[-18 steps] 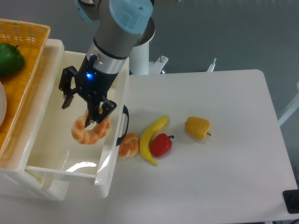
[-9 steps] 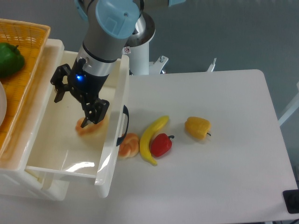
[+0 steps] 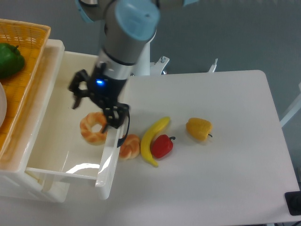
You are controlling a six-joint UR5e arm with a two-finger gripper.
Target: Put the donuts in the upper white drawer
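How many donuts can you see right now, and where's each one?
1. One donut lies in the upper white drawer; a bread roll sits on the table beside the drawer front.

My arm comes down from the top of the view, the grey forearm and pale blue joint cap leaning toward the left. My wrist shows a small blue light on its dark housing. My gripper (image 3: 95,107) hangs below it with its two black fingers (image 3: 75,90) spread wide apart, one to the left and one lower right, gripping nothing.
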